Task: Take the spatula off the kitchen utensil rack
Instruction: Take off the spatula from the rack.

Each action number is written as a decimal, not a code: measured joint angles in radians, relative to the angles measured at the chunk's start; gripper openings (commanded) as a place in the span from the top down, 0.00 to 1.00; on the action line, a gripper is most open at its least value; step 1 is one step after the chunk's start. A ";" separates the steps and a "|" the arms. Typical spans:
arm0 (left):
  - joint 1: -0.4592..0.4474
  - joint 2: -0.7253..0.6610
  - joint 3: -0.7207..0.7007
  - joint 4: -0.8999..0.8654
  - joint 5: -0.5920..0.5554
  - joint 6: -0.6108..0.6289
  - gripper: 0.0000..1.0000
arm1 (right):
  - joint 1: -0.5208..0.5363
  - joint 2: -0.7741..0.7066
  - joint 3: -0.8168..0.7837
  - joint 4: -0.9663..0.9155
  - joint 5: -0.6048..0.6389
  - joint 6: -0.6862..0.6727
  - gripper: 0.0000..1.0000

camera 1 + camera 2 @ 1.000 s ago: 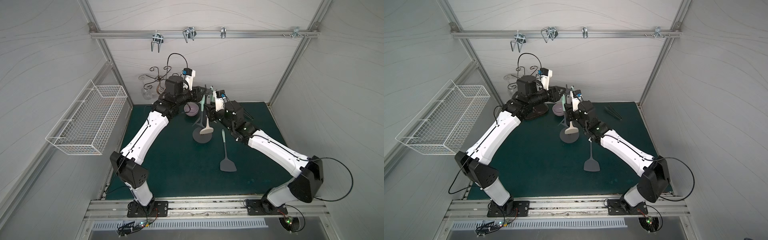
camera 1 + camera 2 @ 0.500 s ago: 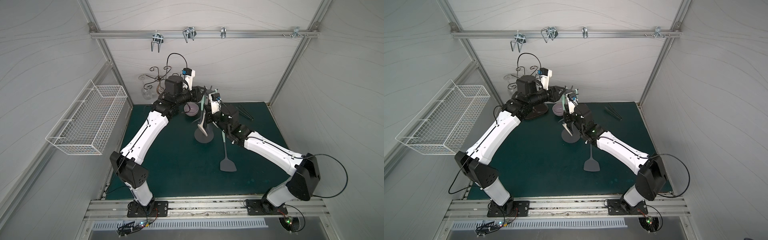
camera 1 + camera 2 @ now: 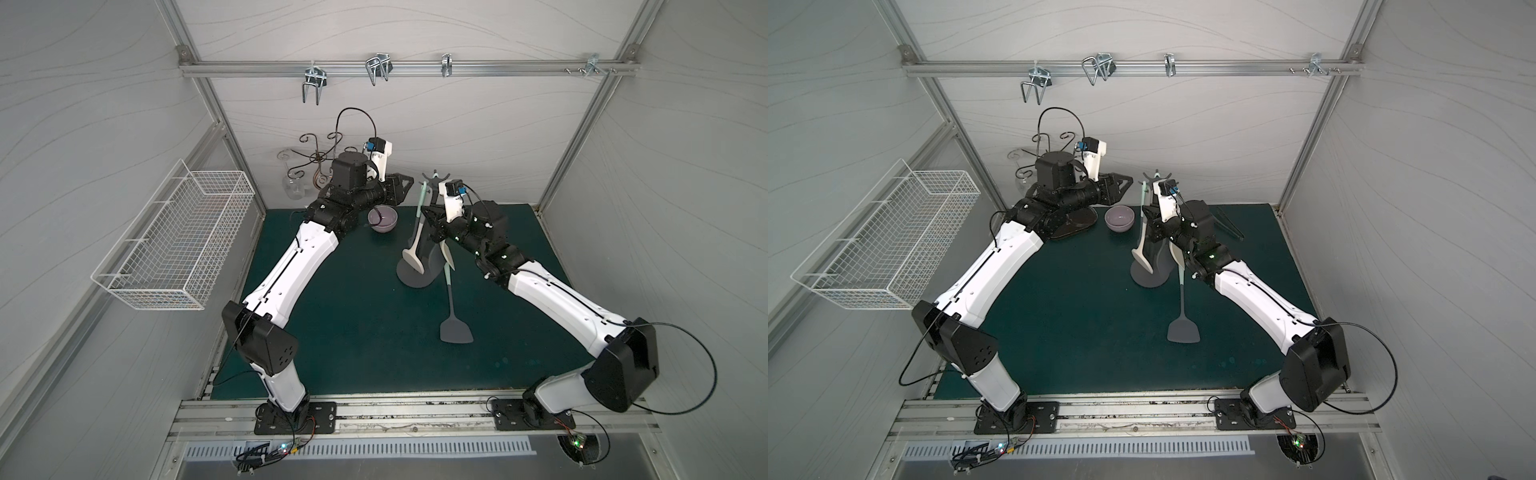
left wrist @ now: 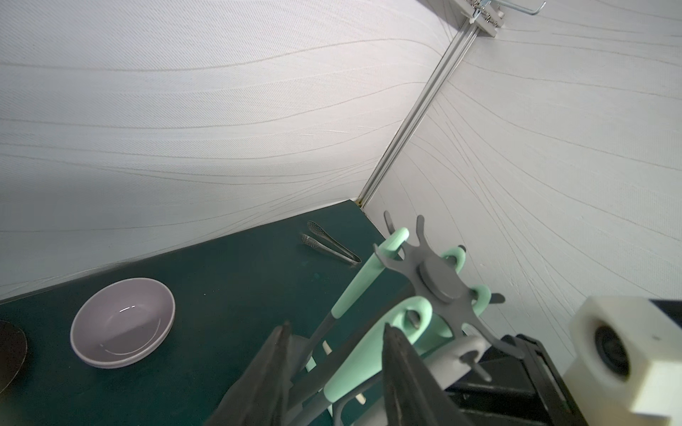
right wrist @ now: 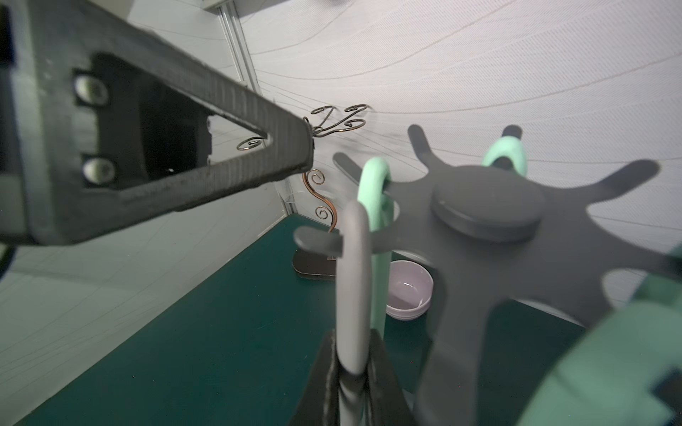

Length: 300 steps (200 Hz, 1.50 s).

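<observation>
Right arm has moved a little to the right at the kitchen utensil rack (image 3: 417, 277) and the rack has shifted with it since a second ago; left arm hasn't budged.

Surface: dark green mat (image 3: 353, 328), white panel walls, aluminium rail (image 3: 415, 74) with hooks across the back, white wire basket (image 3: 174, 245) on the left wall.

Rack stands mid-mat toward the back. Bronze scrolled stand (image 3: 318, 160) and lilac bowl (image 3: 382, 219) sit back-left of it, tongs (image 3: 1229, 224) back-right. Grey turner (image 3: 456, 331) lies flat in front, handle end by the base.

Right gripper (image 5: 353, 354) is clamped on the spatula (image 5: 352, 280), at its grey loop handle hooked on a rack arm. Left gripper (image 4: 336, 369) is roughly half open, empty, hovering just beside the crown, not touching.
</observation>
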 measured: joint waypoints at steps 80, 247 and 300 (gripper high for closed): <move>0.000 0.013 0.000 -0.014 -0.012 0.002 0.56 | -0.020 0.021 0.054 -0.082 -0.227 0.062 1.00; 0.010 -0.004 0.147 -0.160 0.016 0.127 0.58 | -0.002 0.142 0.330 -0.418 -0.375 -0.031 1.00; 0.010 0.055 0.177 -0.217 0.045 0.132 0.63 | -0.037 0.142 0.319 -0.388 -0.469 0.027 1.00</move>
